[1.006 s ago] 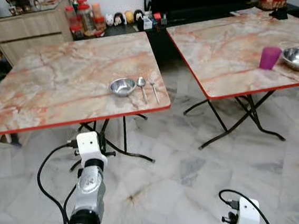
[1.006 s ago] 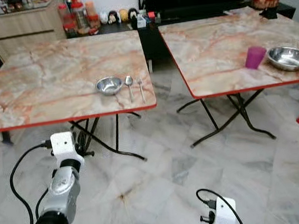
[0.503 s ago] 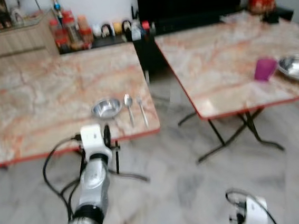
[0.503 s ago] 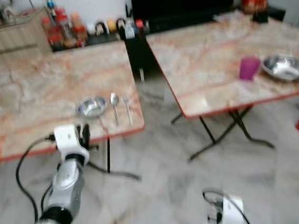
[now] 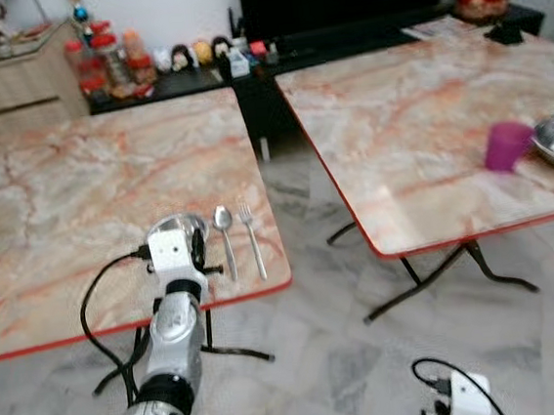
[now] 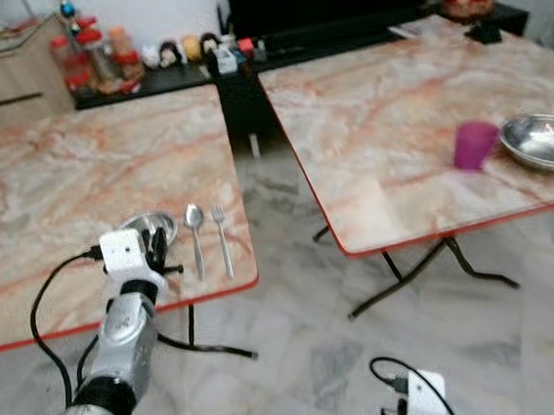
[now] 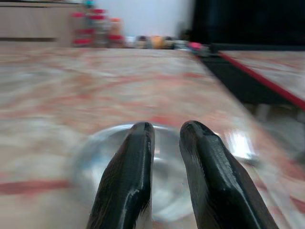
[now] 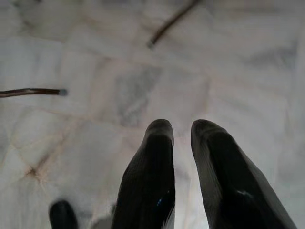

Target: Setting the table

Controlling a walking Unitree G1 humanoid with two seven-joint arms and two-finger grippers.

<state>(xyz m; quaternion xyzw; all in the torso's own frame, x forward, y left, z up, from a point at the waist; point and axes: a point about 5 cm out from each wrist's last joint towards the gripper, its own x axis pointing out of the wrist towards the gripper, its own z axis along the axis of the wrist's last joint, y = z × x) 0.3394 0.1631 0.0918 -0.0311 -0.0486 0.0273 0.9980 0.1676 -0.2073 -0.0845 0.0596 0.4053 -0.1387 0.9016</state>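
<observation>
On the near left marble-patterned table (image 5: 79,187), with its red edge, a round shiny steel bowl (image 6: 151,223) sits near the front right corner, and just beside it lie a spoon (image 5: 224,230) and a fork (image 5: 251,234), side by side, long axes running away from the robot, heads at the far end. The left gripper (image 7: 167,131) reaches forward from a raised silver arm, its black fingers narrowly parted and empty, poised over the bowl. The right gripper (image 8: 181,126) hangs over the pale floor tiles (image 8: 228,57), fingers nearly together, holding nothing; a purple cup (image 5: 507,145) and a wider steel bowl (image 6: 543,140) stand on the right table (image 6: 375,100).
</observation>
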